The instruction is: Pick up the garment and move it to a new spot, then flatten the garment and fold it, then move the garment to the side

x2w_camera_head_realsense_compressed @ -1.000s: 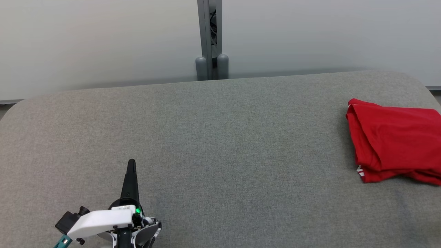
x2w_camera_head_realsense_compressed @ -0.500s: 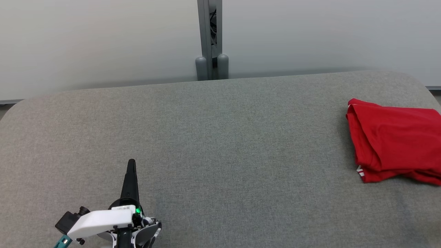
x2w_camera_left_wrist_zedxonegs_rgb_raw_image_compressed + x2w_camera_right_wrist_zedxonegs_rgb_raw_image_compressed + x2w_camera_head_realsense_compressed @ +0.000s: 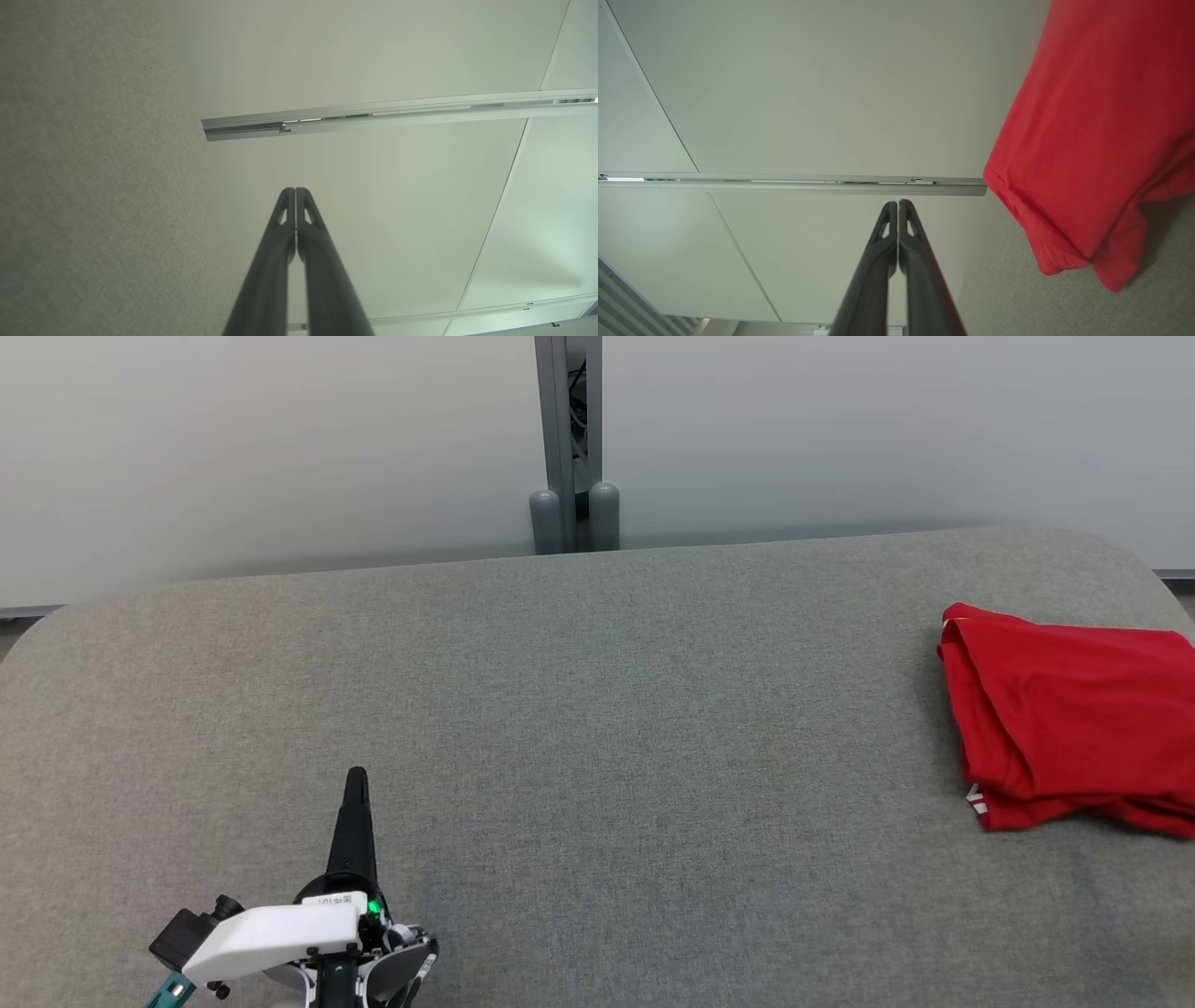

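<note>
The garment (image 3: 1069, 714) is red cloth, folded into a compact stack, lying at the far right of the grey table (image 3: 597, 728) and cut by the head view's right edge. In the right wrist view the garment (image 3: 1092, 140) lies just right of my right gripper (image 3: 898, 202), whose fingers are pressed together on nothing and do not touch it. My left gripper (image 3: 356, 773) hovers over the table's near left, far from the garment. In the left wrist view the left gripper (image 3: 295, 189) is shut and empty.
A pale partition wall (image 3: 280, 448) runs behind the table, with a grey metal post (image 3: 568, 439) at its middle. The table's rounded back corners (image 3: 56, 616) show at left and right.
</note>
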You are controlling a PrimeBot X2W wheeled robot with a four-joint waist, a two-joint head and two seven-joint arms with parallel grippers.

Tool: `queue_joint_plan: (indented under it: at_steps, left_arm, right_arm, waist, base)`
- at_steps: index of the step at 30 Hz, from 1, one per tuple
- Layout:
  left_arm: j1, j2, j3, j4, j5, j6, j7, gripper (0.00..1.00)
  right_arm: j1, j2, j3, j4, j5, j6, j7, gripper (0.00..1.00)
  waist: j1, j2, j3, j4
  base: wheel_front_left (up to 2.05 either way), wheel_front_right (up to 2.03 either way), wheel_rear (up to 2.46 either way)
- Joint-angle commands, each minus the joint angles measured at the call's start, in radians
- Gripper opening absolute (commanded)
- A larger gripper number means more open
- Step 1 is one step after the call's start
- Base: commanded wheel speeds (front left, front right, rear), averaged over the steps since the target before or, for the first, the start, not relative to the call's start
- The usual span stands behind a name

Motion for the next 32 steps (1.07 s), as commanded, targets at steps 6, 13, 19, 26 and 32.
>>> queue_joint_plan:
  at_steps: [6,13,19,26,32]
  left_arm:
    - [-0.018,0.002,0.002,-0.001,-0.002,-0.003,-0.001,0.00]
    - [-0.018,0.002,0.002,-0.001,-0.002,-0.003,-0.001,0.00]
    - [-0.018,0.002,0.002,-0.001,-0.002,-0.003,-0.001,0.00]
    - [-0.018,0.002,0.002,-0.001,-0.002,-0.003,-0.001,0.00]
    - [-0.018,0.002,0.002,-0.001,-0.002,-0.003,-0.001,0.00]
  right_arm:
    - [-0.002,-0.008,0.001,0.005,0.005,0.001,0.002,0.00]
    - [-0.002,-0.008,0.001,0.005,0.005,0.001,0.002,0.00]
    - [-0.002,-0.009,0.001,0.005,0.005,0.001,0.002,0.00]
    - [-0.002,-0.009,0.001,0.005,0.005,0.001,0.002,0.00]
    - [-0.002,-0.008,0.001,0.005,0.005,0.001,0.002,0.00]
  waist:
    - [0.0000,0.0000,0.000,0.000]
    - [0.0000,0.0000,0.000,0.000]
    - [0.0000,0.0000,0.000,0.000]
    - [0.0000,0.0000,0.000,0.000]
    - [0.0000,0.0000,0.000,0.000]
  base:
    - [0.00,0.00,0.00]
    - [0.00,0.00,0.00]
    - [0.00,0.00,0.00]
    - [0.00,0.00,0.00]
    - [0.00,0.00,0.00]
